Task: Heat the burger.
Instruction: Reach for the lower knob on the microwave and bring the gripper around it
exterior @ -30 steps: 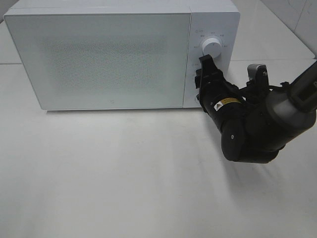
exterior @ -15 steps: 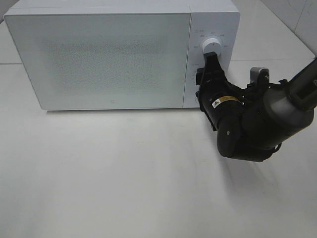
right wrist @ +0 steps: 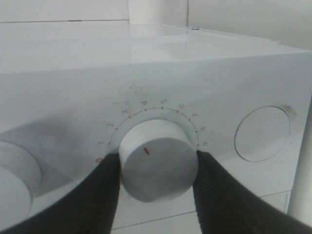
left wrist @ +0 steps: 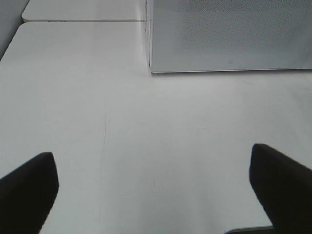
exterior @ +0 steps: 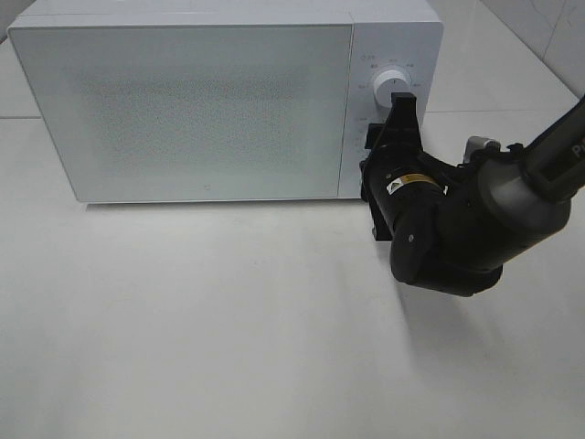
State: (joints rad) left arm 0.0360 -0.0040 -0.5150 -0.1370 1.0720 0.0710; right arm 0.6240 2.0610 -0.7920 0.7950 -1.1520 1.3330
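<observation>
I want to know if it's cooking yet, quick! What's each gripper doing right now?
Left gripper: open, holding nothing.
Right gripper: closed on the numbered knob of the microwave.

White microwave [exterior: 224, 101], dial [right wrist: 157, 165] marked red

Pale white table [exterior: 183, 320], smooth and matte, a seam across its far left, one white microwave [exterior: 183, 101] standing toward the back edge (door closed, round knob [exterior: 388, 80] on its right panel).

All 3 views share the microwave [exterior: 210, 101]: exterior from above, right wrist close on its dial [right wrist: 158, 161], left seemingly low.
</observation>
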